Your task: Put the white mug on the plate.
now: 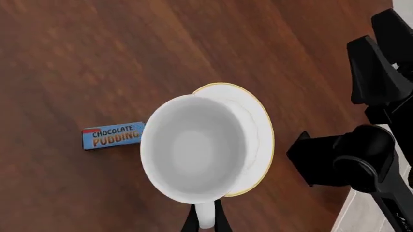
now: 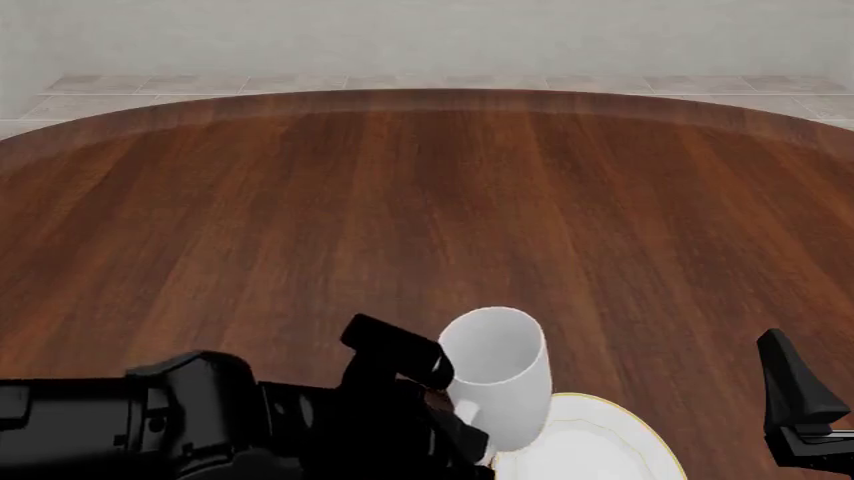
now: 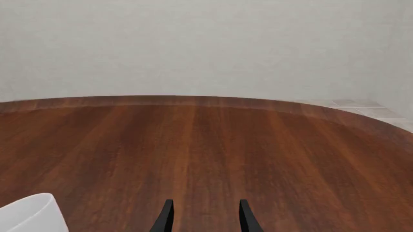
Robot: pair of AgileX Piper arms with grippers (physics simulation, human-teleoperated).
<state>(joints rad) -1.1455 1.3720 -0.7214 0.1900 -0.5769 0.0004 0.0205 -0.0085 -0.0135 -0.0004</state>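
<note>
The white mug (image 1: 197,150) hangs with its mouth open toward the left wrist camera. My left gripper (image 1: 206,221) is shut on its loop handle. The mug overlaps the far left side of the plate (image 1: 258,130), a white disc with a gold rim. In the front view the mug (image 2: 501,370) leans slightly over the left edge of the plate (image 2: 601,445), near the table's front; I cannot tell whether they touch. My right gripper (image 3: 205,218) is open with nothing in it, to the right of the plate, and the mug's rim (image 3: 29,215) shows at the corner of its view.
A small blue "Chocolate Pudding" box (image 1: 113,137) lies flat on the wood table beside the mug, away from the plate. The black right arm (image 1: 368,145) stands close beside the plate. The table's curved far edge (image 2: 427,95) meets a tiled floor.
</note>
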